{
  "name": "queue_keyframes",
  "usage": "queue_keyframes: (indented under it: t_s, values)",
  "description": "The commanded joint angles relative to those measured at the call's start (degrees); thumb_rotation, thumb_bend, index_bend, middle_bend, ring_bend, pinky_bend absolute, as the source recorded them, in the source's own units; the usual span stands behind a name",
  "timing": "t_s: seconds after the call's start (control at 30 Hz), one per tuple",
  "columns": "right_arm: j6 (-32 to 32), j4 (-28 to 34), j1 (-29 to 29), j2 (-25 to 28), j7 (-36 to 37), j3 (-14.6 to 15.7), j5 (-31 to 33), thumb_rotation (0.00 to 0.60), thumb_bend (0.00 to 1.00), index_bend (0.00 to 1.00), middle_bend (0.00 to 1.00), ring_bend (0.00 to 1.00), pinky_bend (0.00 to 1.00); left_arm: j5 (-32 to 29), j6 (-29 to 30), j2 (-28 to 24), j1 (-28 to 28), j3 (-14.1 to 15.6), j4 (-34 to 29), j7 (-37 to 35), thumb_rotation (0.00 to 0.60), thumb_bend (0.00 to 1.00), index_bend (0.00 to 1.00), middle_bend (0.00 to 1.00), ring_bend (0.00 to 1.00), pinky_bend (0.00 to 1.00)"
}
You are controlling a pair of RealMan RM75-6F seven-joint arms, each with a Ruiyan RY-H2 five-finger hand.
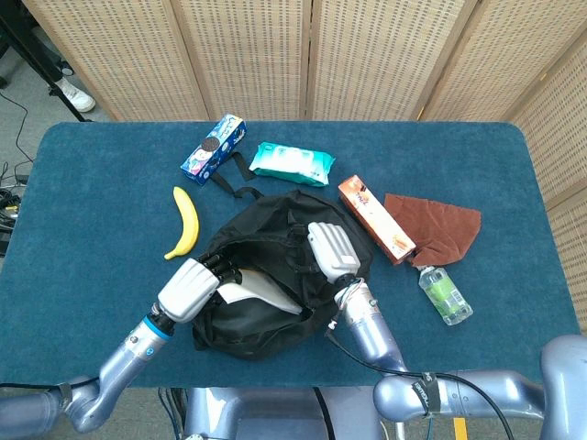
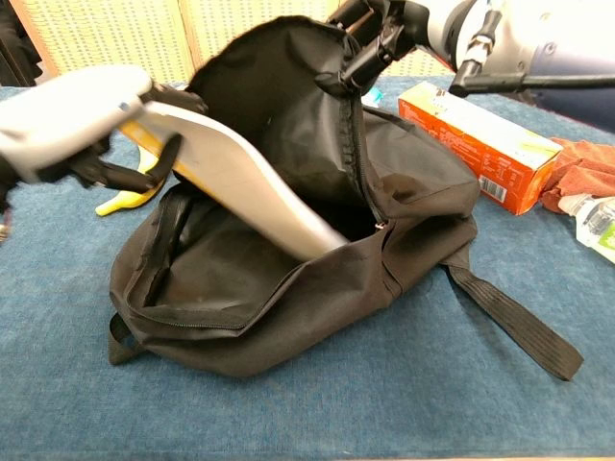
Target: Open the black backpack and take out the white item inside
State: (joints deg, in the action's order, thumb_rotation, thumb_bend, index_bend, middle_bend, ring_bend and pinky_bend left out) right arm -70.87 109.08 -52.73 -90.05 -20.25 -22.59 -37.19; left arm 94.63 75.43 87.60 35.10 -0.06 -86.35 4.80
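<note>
The black backpack [image 1: 275, 266] [image 2: 288, 288] lies open in the middle of the blue table. My right hand [image 1: 332, 250] [image 2: 384, 29] grips the upper flap and holds it raised. A flat white item [image 1: 261, 295] [image 2: 245, 187] slants half out of the opening, its lower end still inside the bag. My left hand [image 1: 190, 288] [image 2: 77, 115] grips the item's upper end, up and to the left of the opening.
A banana [image 1: 184, 223] [image 2: 120, 200] lies left of the bag. Behind it are a cookie pack [image 1: 214, 147] and a teal wipes pack [image 1: 292, 161]. An orange box [image 1: 375, 218] [image 2: 476, 144], a brown cloth [image 1: 436, 225] and a small bottle [image 1: 445, 295] sit to the right.
</note>
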Motion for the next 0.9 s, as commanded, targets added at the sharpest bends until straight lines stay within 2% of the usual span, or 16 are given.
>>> queue_keyframes:
  t_s: [0.03,0.17,0.37,0.53,0.67,0.77,0.9]
  values:
    - [0.31,-2.11,0.16,-1.15,0.38,0.26,0.44,0.6,0.47,0.64,0.61,0.46,0.38,0.54,0.93,-4.51,-1.15,0.43,-4.78,-2.43,0.6,0.71,0.81,0.5,0.37,0.46]
    - [1.03,-4.69,0.69,-2.27,1.06,1.0,0.64,0.6,0.47,0.64,0.61,0.46,0.38,1.16,2.96,-9.6,-2.02,-0.3,-8.4,-5.11,0.6,0.71,0.81,0.5,0.37,0.46]
    - [1.79,-6.44,1.47,-2.87,1.87,1.62,0.31,0.6,0.47,0.64,0.61,0.46,0.38,0.45,4.85,-14.08,-2.93,-2.0,-10.45,-7.31,0.6,0.71,0.82,0.5,0.37,0.46]
    - [2.39,-6.71,2.91,-2.54,2.92,2.56,-1.12,0.6,0.47,0.64,0.61,0.46,0.38,-3.81,6.72,-20.67,-4.79,-5.09,-11.18,-9.3,0.6,0.71,0.82,0.5,0.37,0.46]
    - [2.5,-7.06,3.79,-2.09,3.2,3.31,-3.15,0.6,0.47,0.64,0.61,0.46,0.38,-9.28,-0.41,-30.26,-5.53,-3.55,-16.38,-8.74,0.6,0.71,0.82,0.5,0.37,0.46]
    - [2.86,-7.5,4.23,-1.94,3.42,3.41,-3.9,0.6,0.47,0.64,0.61,0.46,0.38,-15.19,-8.92,-38.55,-4.9,-1.92,-20.96,-7.14,0.6,0.71,0.82,0.5,0.37,0.46]
    - [3.27,-7.67,4.61,-2.03,3.56,3.49,-4.48,0.6,0.47,0.64,0.61,0.46,0.38,-22.48,-16.55,-40.66,-2.81,-1.98,-21.49,-3.05,0.6,0.71,0.82,0.5,0.37,0.46]
